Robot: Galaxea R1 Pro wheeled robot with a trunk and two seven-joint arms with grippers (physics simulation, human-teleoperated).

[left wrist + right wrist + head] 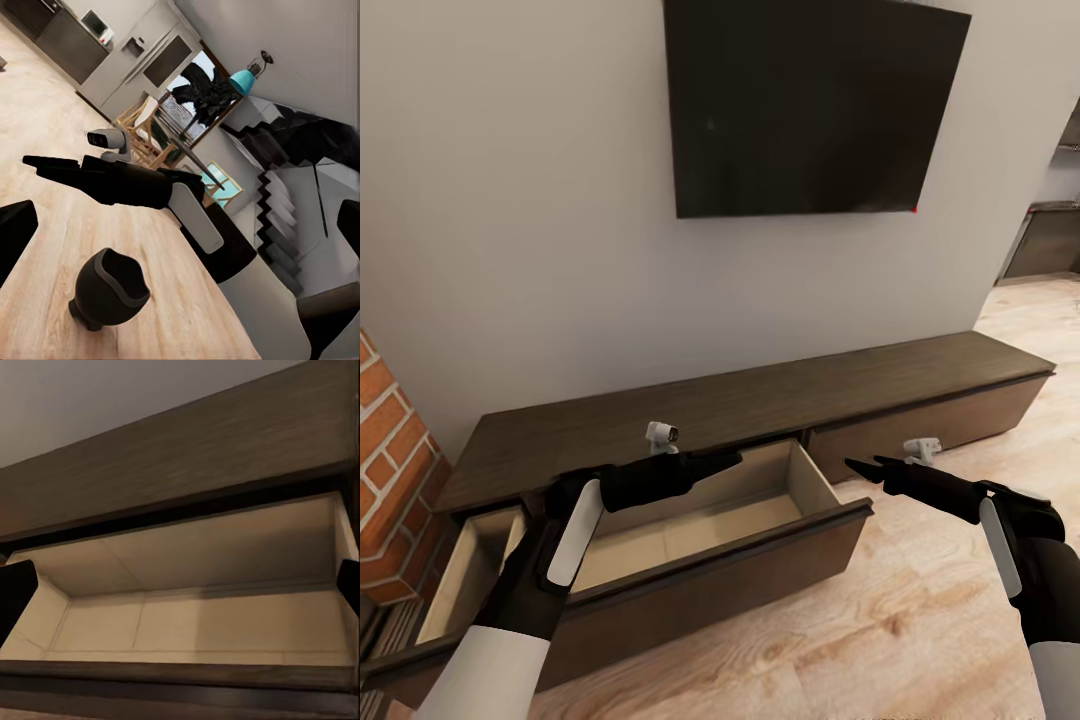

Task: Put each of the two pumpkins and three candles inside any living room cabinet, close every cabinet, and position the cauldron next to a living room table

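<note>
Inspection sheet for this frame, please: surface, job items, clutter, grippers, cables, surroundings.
Surface: cabinet top is bare dark wood.
Job's things: middle drawer pulled out, pale inside with nothing in it; left drawer also out; cauldron standing on the wood floor.
Clutter: nothing seen.
Grippers: left gripper over the middle drawer, right gripper beside it; both hold nothing.
Cables: nothing seen.
Surroundings: wall TV, brick fireplace.
</note>
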